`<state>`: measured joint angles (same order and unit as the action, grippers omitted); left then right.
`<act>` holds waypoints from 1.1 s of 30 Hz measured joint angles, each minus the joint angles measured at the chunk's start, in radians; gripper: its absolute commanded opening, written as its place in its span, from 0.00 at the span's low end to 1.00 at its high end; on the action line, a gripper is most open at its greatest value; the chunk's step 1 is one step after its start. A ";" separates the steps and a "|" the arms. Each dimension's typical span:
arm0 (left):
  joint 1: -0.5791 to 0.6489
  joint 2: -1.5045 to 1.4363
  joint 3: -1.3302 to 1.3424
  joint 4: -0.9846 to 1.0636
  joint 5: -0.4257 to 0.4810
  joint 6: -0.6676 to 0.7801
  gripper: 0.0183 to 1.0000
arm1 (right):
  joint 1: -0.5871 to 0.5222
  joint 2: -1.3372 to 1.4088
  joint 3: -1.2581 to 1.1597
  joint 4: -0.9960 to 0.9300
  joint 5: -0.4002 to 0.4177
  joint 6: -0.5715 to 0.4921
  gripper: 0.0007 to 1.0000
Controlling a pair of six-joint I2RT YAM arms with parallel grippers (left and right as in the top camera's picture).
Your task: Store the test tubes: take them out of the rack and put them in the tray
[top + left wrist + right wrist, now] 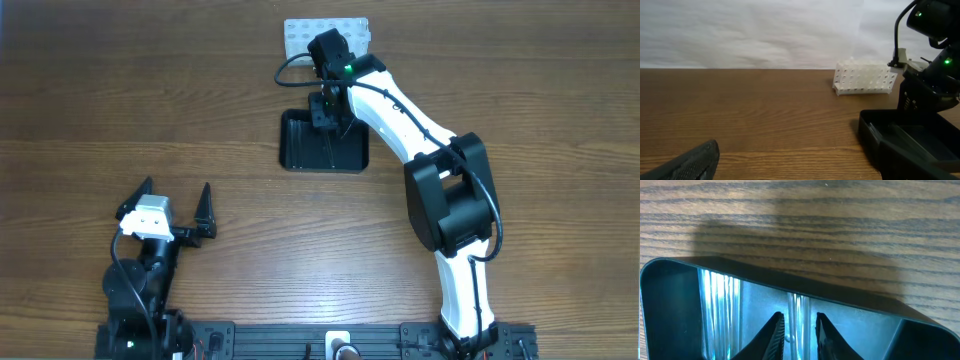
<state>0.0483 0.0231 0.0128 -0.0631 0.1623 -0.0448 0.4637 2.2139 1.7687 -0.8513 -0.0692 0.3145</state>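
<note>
- Top view: a brown wooden table with its grain running across fills the scene, and both arm bases stand on a black rail at its near edge.
- The white rack sits at the far middle of the table. The black tray lies just in front of it, with a narrow strip of bare wood between the two.
- The right arm reaches up the middle, and the right gripper hangs over the tray's far half.
- In the right wrist view its fingers are slightly open around one clear test tube. The tube lies flat inside the tray, close to the tray's wall.
- Other clear tubes lie together in the tray, along one side wall.
- The left gripper is raised at the near left with its jaws spread wide and holding nothing, well apart from the tray and rack.
- In the left wrist view a plain white wall rises right behind the table's far edge, with the rack standing close to it.
</note>
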 measured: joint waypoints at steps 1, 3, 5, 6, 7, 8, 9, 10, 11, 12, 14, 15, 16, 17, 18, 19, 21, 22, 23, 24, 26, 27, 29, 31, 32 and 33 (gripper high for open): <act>0.000 0.000 0.000 0.000 0.000 0.000 1.00 | 0.000 0.000 0.000 -0.001 0.000 0.002 0.36; 0.000 0.000 0.000 0.000 0.000 0.000 1.00 | 0.000 0.000 0.002 -0.020 0.000 -0.018 0.39; 0.000 0.000 0.000 0.000 0.000 0.000 1.00 | 0.000 0.000 0.010 -0.058 0.000 -0.040 0.39; 0.000 0.000 0.000 0.000 0.000 0.000 1.00 | 0.000 0.000 0.018 -0.068 0.000 -0.051 0.41; 0.000 0.000 0.000 0.000 0.000 0.000 1.00 | 0.000 -0.003 0.026 -0.071 0.000 -0.061 0.42; 0.000 0.000 0.000 0.000 0.000 0.000 1.00 | 0.000 -0.007 0.035 -0.068 0.000 -0.073 0.45; 0.000 0.000 0.000 0.000 0.000 0.000 1.00 | 0.000 -0.018 0.042 -0.062 0.000 -0.084 0.48; 0.000 0.000 0.000 0.000 0.000 0.000 1.00 | 0.000 -0.032 0.046 -0.055 0.000 -0.097 0.50; 0.000 0.000 0.000 0.000 0.000 0.000 1.00 | -0.004 -0.059 0.048 -0.042 0.000 -0.110 0.51; 0.000 0.000 0.000 0.000 0.000 0.000 1.00 | -0.005 -0.080 0.048 -0.029 0.002 -0.125 0.52; 0.000 0.000 0.000 0.000 0.000 0.000 1.00 | -0.010 -0.140 0.055 0.009 0.021 -0.143 0.60; 0.000 0.000 0.000 0.000 0.000 0.000 1.00 | -0.014 -0.167 0.061 0.035 0.039 -0.149 0.62; 0.000 0.000 0.000 0.000 0.000 0.000 1.00 | -0.021 -0.194 0.068 0.070 0.064 -0.159 0.64; 0.000 0.000 0.000 0.000 0.000 0.000 1.00 | -0.027 -0.212 0.076 0.098 0.087 -0.164 0.64; 0.000 0.000 0.000 0.000 0.000 0.000 1.00 | -0.037 -0.228 0.083 0.132 0.116 -0.169 0.66; 0.000 0.000 0.000 0.000 0.000 0.000 1.00 | -0.046 -0.236 0.091 0.163 0.140 -0.177 0.67; 0.000 0.000 0.000 0.000 0.000 0.000 1.00 | -0.069 -0.239 0.097 0.237 0.183 -0.196 0.68; 0.000 0.000 0.000 0.000 0.000 0.000 1.00 | -0.077 -0.233 0.097 0.262 0.197 -0.207 0.69; 0.000 0.000 0.000 0.000 0.000 0.000 1.00 | -0.085 -0.227 0.097 0.288 0.209 -0.214 0.68; 0.000 0.000 0.000 0.000 0.000 0.000 1.00 | -0.094 -0.216 0.098 0.317 0.220 -0.220 0.69; 0.000 0.000 0.000 0.000 0.000 0.000 1.00 | -0.107 -0.184 0.098 0.376 0.238 -0.230 0.69; 0.000 0.000 0.000 0.000 0.000 0.000 1.00 | -0.110 -0.166 0.098 0.404 0.247 -0.232 0.69; 0.000 0.000 0.000 0.000 0.000 0.000 1.00 | -0.113 -0.126 0.098 0.448 0.261 -0.238 0.69; 0.000 0.000 0.000 0.000 0.000 0.000 1.00 | -0.113 -0.084 0.097 0.476 0.267 -0.239 0.69; 0.000 0.000 0.000 0.000 0.000 0.000 1.00 | -0.113 -0.065 0.096 0.486 0.269 -0.239 0.68; 0.000 0.000 0.000 0.000 0.000 0.000 1.00 | -0.113 -0.053 0.095 0.491 0.271 -0.237 0.68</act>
<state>0.0483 0.0231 0.0128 -0.0631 0.1623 -0.0444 0.3508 2.1612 1.8641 -0.3603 0.2020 0.0780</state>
